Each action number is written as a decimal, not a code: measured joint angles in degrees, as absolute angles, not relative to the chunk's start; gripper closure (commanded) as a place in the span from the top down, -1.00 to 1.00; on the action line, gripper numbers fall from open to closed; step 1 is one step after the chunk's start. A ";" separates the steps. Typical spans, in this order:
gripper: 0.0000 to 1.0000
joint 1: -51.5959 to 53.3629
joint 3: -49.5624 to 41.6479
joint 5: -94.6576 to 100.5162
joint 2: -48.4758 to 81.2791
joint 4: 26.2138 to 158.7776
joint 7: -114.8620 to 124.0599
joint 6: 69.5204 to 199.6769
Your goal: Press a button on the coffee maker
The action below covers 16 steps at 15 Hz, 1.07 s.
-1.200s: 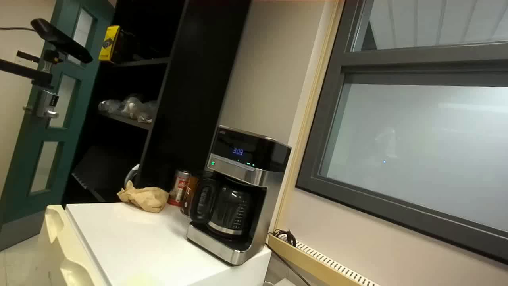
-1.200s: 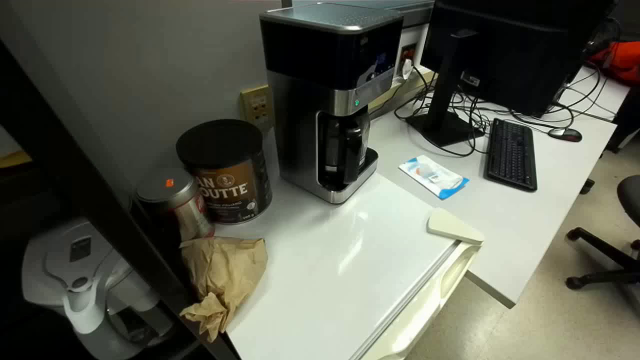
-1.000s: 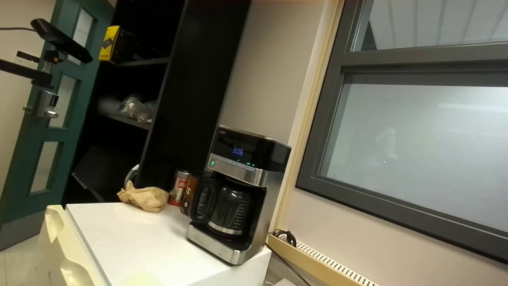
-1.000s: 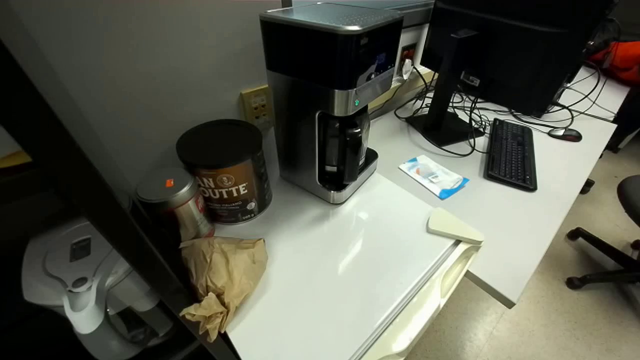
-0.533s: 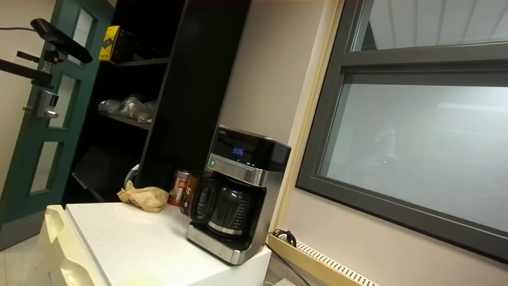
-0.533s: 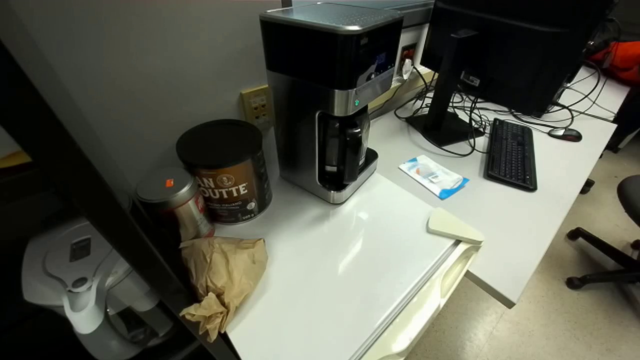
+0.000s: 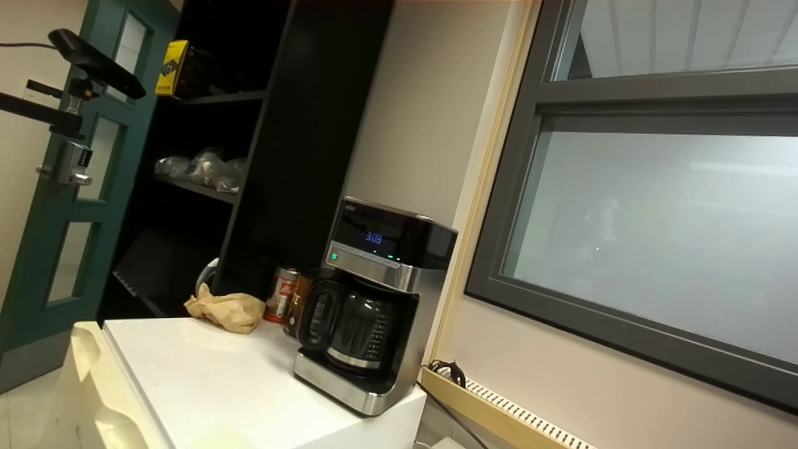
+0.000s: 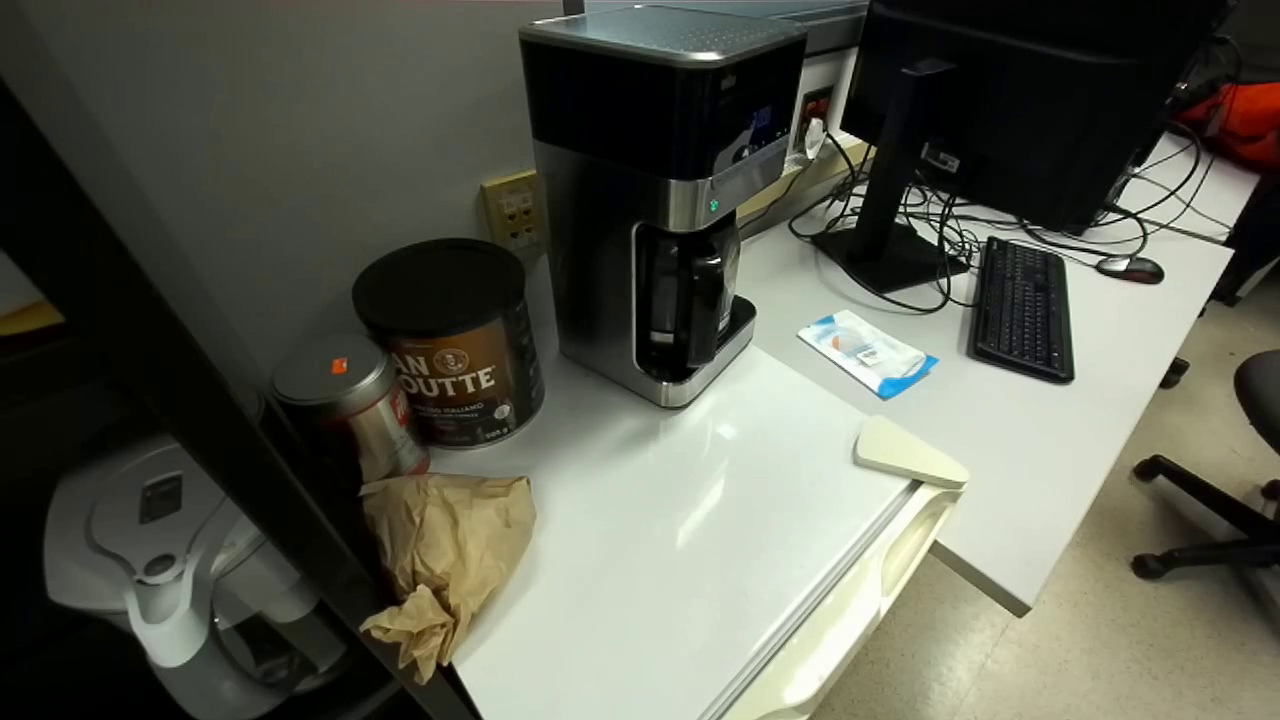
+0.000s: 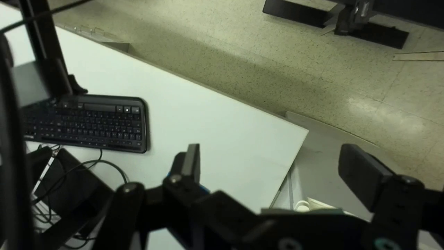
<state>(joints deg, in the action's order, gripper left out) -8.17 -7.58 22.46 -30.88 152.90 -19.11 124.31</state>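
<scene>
The coffee maker (image 7: 430, 312) is a boxy black-and-silver machine on a white cabinet top. It also shows in an exterior view (image 8: 600, 230). Its display (image 7: 373, 238) reads 3:09 in blue. A round button (image 7: 334, 256) on the silver strip below glows green, with small green lights to its right. The dark glass carafe (image 7: 361, 327) stands inside. My gripper (image 9: 270, 152) is open, with nothing between its fingers, above the white desk corner in the wrist view. The gripper is out of sight in both exterior views, and the coffee maker is out of the wrist view.
A brown coffee tin (image 8: 450, 350), a red-and-silver can (image 8: 365, 430) and a crumpled paper bag (image 8: 455, 550) stand beside the coffee maker. A monitor (image 8: 1000, 110), cables and keyboard (image 8: 1020, 310) are on the adjoining desk (image 9: 208, 132). A dark shelf (image 7: 305, 125) rises behind.
A faint reflection with a small bright spot in the window has shifted slightly left and up. The coffee maker and other objects have not moved.
</scene>
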 measured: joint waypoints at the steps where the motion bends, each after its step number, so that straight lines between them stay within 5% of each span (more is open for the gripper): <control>1: 1.00 -7.90 -6.83 23.29 -29.33 151.78 -19.06 125.35; 6: 1.00 -6.94 -4.22 27.91 -19.50 144.50 -18.99 130.92; 7: 0.50 -6.80 -3.90 28.79 -17.44 142.86 -18.99 131.92; 9: 0.37 -6.48 -3.39 30.55 -13.33 139.39 -18.99 133.68; 16: -0.72 -5.34 -2.58 38.00 -0.84 128.28 -18.99 142.40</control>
